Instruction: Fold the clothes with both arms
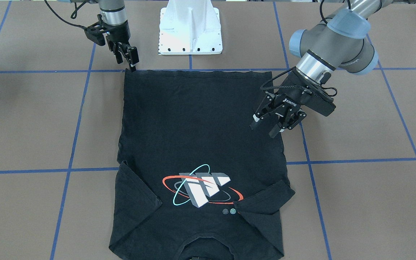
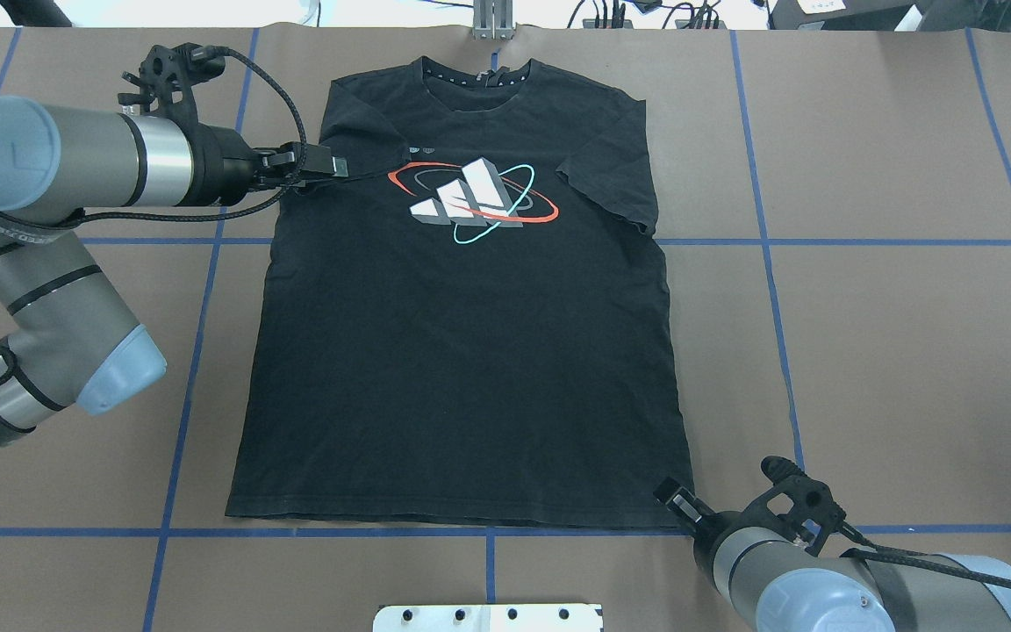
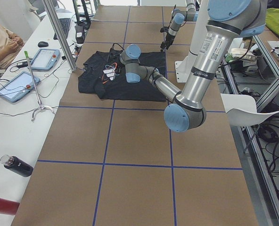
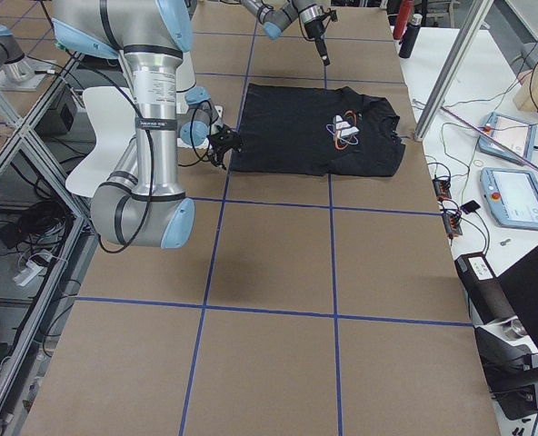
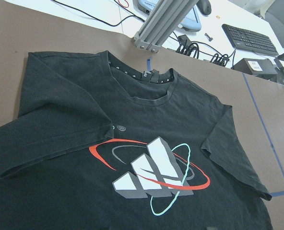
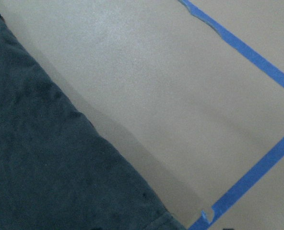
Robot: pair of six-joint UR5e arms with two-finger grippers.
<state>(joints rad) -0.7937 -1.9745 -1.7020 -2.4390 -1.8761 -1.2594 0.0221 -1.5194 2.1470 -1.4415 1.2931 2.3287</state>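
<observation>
Front-facing view: my left tool [image 1: 264,129] hovers spread over the shirt [image 1: 193,119]; right tool [image 1: 131,62] at its hem corner, state I cannot tell.

Body of the black two-finger left gripper [image 1: 263,130]: "ROBOTIQ" in white capitals.
Upright tube of the silver-grey left arm [image 3: 203,52]: dark lettering printed lengthwise, too small to read.
Chest of the black short-sleeved T-shirt [image 5: 60,191]: white three-bar block logo [image 5: 149,175] crossed by orange-red and cyan rings, no letters.
Beside that logo, toward the collar: two small round emblems [image 1: 233,211], unreadable.
Inside of the collar: row of tiny white marks, unreadable.
</observation>
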